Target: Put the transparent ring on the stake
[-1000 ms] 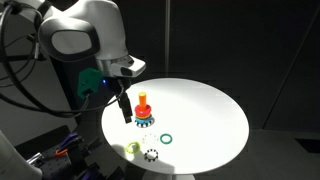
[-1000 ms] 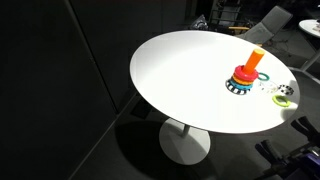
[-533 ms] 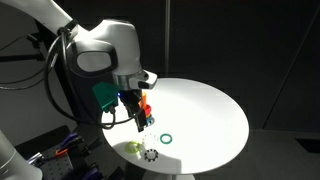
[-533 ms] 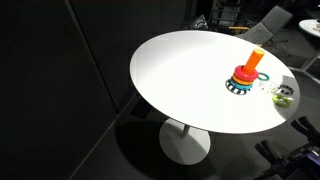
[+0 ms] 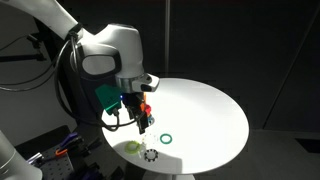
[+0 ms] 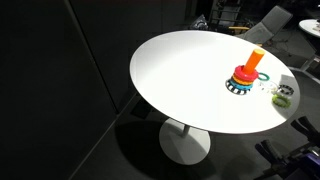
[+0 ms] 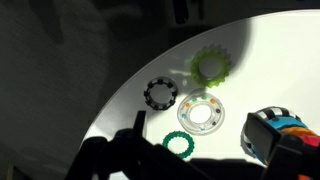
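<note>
In the wrist view the transparent ring [image 7: 200, 112] lies flat on the white table, a clear ring with small coloured beads inside. The stake [image 7: 276, 135] shows at the right edge as stacked blue, orange and red rings on a black-and-white striped base. My gripper [image 7: 205, 162] hangs above the table. Its dark fingers frame the lower edge, apart and empty. In an exterior view the gripper [image 5: 140, 121] hovers in front of the stake [image 5: 146, 104] and partly hides it. The stake stands free in an exterior view [image 6: 245, 72].
A black toothed ring [image 7: 159, 95], a light green gear ring [image 7: 210, 66] and a dark green ring [image 7: 179, 146] lie round the transparent ring. The green ring [image 5: 166, 139] lies near the edge of the round table [image 5: 205, 110].
The arm has swung over the table toward the rings and dropped lower. The gripper now covers most of the stake in the exterior view. The rings and stake have not moved.
</note>
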`<state>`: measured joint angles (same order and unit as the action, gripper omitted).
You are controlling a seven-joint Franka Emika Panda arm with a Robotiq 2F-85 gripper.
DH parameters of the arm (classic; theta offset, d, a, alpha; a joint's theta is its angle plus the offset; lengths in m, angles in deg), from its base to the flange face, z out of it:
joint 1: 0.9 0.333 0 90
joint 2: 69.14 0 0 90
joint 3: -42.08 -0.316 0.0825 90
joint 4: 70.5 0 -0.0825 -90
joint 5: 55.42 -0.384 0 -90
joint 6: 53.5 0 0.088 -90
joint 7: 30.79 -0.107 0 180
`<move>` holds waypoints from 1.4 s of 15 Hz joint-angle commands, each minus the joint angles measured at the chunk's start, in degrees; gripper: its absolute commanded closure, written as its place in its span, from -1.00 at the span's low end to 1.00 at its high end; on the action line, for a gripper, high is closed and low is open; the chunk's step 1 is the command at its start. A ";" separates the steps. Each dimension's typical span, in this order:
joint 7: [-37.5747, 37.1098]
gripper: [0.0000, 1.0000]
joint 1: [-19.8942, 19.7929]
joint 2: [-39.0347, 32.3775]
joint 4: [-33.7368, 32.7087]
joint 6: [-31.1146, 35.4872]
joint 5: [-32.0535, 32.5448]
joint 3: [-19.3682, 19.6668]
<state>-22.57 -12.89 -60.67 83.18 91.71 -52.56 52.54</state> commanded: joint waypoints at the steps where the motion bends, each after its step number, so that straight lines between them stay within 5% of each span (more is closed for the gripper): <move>1: 0.54 -1.00 0.37 -1.26 -0.45 1.00 -0.28 0.59; 14: 1.60 -1.00 -0.07 -16.97 -7.75 11.47 -1.58 0.52; 21: 8.39 -1.00 -2.27 -24.81 -12.22 14.67 -9.50 -5.13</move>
<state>-18.23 -13.20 -82.47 73.79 105.77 -58.66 50.41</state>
